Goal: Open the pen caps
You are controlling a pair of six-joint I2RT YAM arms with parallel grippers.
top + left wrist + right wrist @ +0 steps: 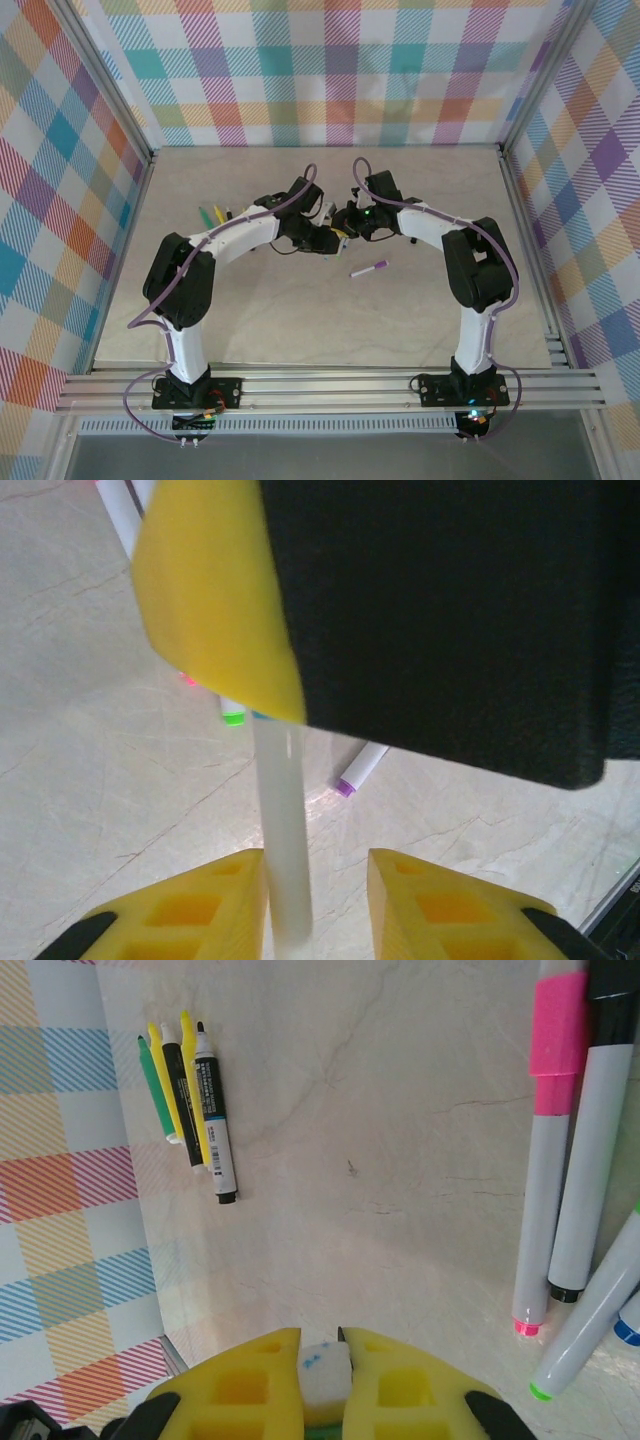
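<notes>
Both grippers meet over the table's middle. A white pen barrel (282, 830) runs between them. My right gripper (320, 1345) is shut on its white end (325, 1375), which carries blue smudges. My left gripper (315, 865) is open: the barrel leans on its left finger and a gap shows on the right side. The cap of this pen is hidden. In the top view the left gripper (330, 241) and right gripper (351, 222) are almost touching. A pen with a purple cap (368, 268) lies just in front of them.
On the table below lie a pink-capped pen (555, 1050), a black-capped pen (600, 1110), a green-ended pen (590, 1330) and a blue-ended one (628, 1330). Another group of several pens (190, 1090) lies near the left wall (60, 200).
</notes>
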